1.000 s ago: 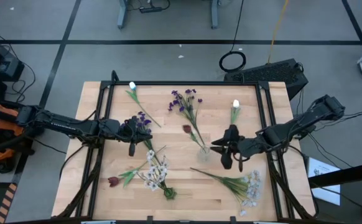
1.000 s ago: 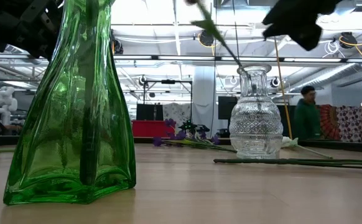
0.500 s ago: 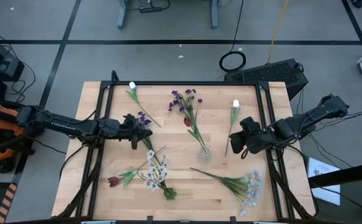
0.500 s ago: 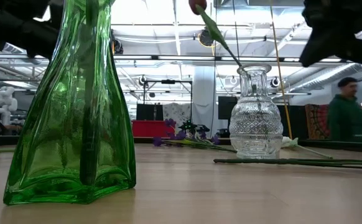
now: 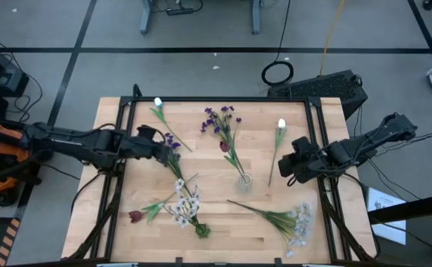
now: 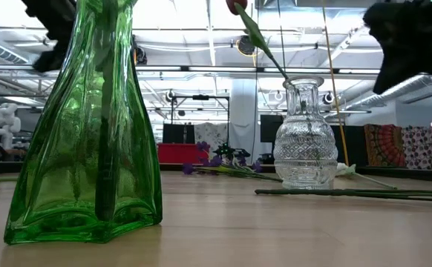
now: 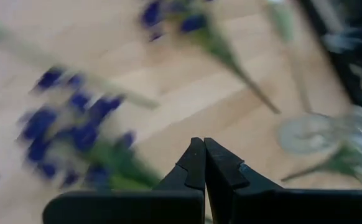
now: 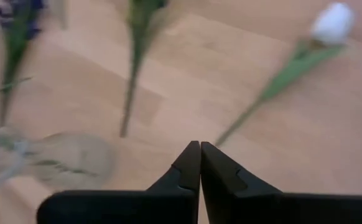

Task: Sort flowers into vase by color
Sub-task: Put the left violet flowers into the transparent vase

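Note:
A clear glass vase (image 5: 243, 180) (image 6: 305, 141) holds one dark red flower (image 5: 223, 146); its stem (image 6: 264, 48) leans on the vase's rim. A green vase (image 6: 90, 133) (image 5: 201, 231) near the front edge holds white sprays (image 5: 183, 205). A purple flower (image 5: 171, 141) lies on the table beside my left gripper (image 5: 167, 151) (image 7: 204, 146), which is shut with nothing between its fingers. My right gripper (image 5: 281, 169) (image 8: 199, 149) is shut with nothing between its fingers, and hovers right of the clear vase, over the stem of a white-bud flower (image 5: 279, 127) (image 8: 330, 25).
Lying loose on the wooden table (image 5: 127, 193): a purple bunch (image 5: 220, 119) at the far middle, a white bud (image 5: 157, 102) at the far left, a dark red flower (image 5: 135, 216) at the near left, and a white spray (image 5: 298, 222) at the near right.
My right gripper has drawn back from the clear vase toward the table's right edge and has shut. The dark red flower has stayed in that vase, its head shifted a little toward the far edge. My left gripper, still shut, has swung toward the far edge, beside the purple flower.

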Controlling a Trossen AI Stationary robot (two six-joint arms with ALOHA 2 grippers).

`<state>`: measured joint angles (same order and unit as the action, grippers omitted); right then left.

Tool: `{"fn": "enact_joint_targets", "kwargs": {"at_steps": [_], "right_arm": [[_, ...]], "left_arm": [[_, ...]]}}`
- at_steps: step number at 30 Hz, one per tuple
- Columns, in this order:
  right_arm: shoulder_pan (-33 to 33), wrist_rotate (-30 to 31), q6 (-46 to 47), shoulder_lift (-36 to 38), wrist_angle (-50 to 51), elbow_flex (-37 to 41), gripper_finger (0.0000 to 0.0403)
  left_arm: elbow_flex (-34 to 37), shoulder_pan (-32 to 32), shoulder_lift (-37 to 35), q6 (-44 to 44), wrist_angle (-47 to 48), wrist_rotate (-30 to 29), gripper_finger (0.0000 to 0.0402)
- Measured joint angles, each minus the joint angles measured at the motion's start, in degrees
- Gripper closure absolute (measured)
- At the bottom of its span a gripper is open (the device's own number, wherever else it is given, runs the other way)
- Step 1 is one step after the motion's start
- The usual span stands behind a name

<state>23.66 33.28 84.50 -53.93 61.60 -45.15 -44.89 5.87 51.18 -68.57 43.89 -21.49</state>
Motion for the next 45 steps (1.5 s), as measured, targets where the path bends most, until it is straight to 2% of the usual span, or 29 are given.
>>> {"fn": "enact_joint_targets", "kwargs": {"at_steps": [2, 5, 9, 13, 18, 27, 32, 39, 45], "right_arm": [[-0.27, 0.00, 1.11, 0.00, 2.98, 0.00, 0.0401], [-0.46, -0.02, 1.25, 0.00, 6.62, -0.02, 0.0400], [-0.45, -0.13, -0.41, 0.00, 8.06, -0.01, 0.0399], [-0.45, -0.11, -3.57, 0.00, 8.11, 0.00, 0.0399], [-0.45, 1.06, -6.49, 0.00, 8.85, 0.00, 0.0399], [-0.45, 1.28, -8.74, 0.00, 11.99, 0.00, 0.0399], [-0.45, 1.16, -8.83, 0.00, 12.00, 0.00, 0.0399], [-0.43, 1.16, -9.83, -0.01, 12.00, 0.00, 0.0399], [-0.43, 0.96, -10.20, 0.00, 11.99, 0.00, 0.0399]], "left_arm": [[-2.01, 0.00, 2.49, -6.79, 5.43, 0.90, 0.0400], [-3.48, 0.54, 7.20, -11.57, 8.96, 1.50, 0.0400], [-3.70, 0.65, 13.59, -18.06, 8.91, 2.45, 0.0400], [-3.70, -0.24, 18.57, -25.83, 8.95, 7.80, 0.0400], [-3.70, -1.54, 22.89, -28.20, 8.88, 13.10, 0.0393], [-3.70, -1.77, 30.96, -28.89, -0.25, 18.48, 0.0322], [-3.70, -1.79, 35.12, -32.42, -2.74, 20.60, 0.0290], [-3.70, -1.77, 40.11, -33.32, -6.66, 24.83, 0.0283], [-3.75, -1.79, 42.98, -33.34, -12.65, 25.41, 0.0283]]}}
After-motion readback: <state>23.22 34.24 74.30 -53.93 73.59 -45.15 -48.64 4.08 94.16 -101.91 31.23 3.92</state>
